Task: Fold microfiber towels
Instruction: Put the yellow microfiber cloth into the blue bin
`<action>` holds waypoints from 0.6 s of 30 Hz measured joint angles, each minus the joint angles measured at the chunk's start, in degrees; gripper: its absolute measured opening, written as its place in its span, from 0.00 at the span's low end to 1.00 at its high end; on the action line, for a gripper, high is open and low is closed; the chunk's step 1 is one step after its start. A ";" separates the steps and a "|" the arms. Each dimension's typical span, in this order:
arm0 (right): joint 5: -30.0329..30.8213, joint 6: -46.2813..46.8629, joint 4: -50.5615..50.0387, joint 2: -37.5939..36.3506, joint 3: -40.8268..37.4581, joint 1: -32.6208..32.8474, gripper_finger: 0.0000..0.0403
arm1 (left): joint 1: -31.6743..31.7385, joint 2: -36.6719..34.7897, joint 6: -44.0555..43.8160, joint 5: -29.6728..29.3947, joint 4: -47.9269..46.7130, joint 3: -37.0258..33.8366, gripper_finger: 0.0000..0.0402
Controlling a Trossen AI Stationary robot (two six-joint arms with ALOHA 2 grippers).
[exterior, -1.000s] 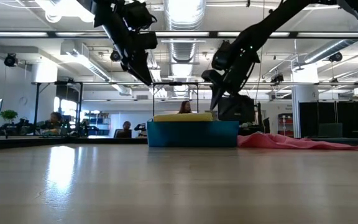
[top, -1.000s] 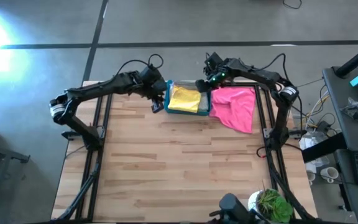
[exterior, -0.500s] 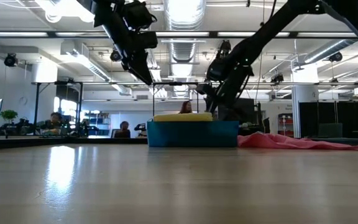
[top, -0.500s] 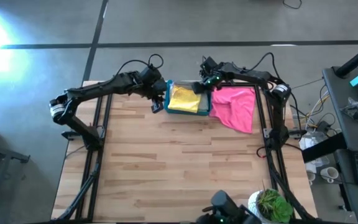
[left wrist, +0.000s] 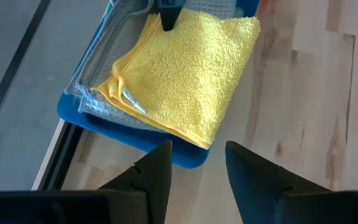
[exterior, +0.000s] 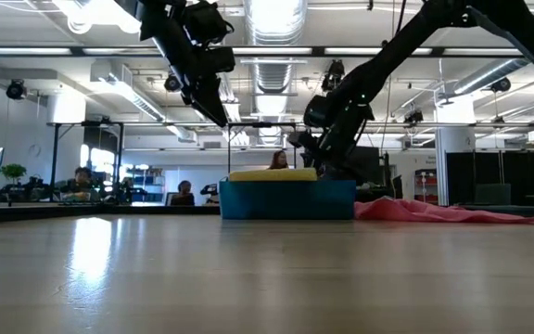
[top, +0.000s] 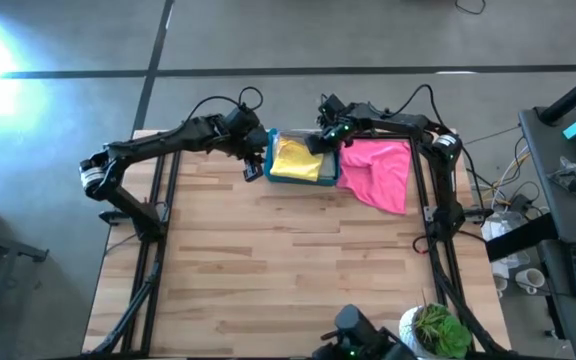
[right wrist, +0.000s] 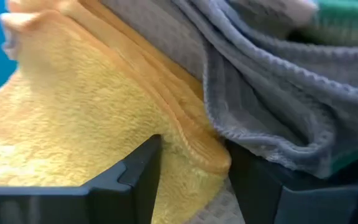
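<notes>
Yellow towel (left wrist: 188, 74) in blue bin (left wrist: 185, 155) (no readable label anywhere)

Yellow towel (top: 296, 158), pink towel (top: 381, 171), grey towel (right wrist: 272, 106) (ribbed), blue bin (left wrist: 185, 155).

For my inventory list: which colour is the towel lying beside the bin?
Pink towel, clearest in the high view.

Blue bin (exterior: 286, 199) sits mid-frame, yellow towel (exterior: 273, 173) on top. Pink towel (exterior: 434, 211) lies right. Two arms descend from above toward it.
</notes>
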 joint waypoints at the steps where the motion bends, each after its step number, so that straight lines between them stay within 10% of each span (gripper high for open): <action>1: -0.01 -0.38 -0.05 -0.11 0.26 0.00 0.41 | 0.00 0.00 0.00 0.00 0.00 0.00 0.34; 18: 0.01 -4.69 -0.96 -0.33 3.00 0.14 0.03 | 0.00 0.00 -0.03 -0.02 -0.02 0.00 0.34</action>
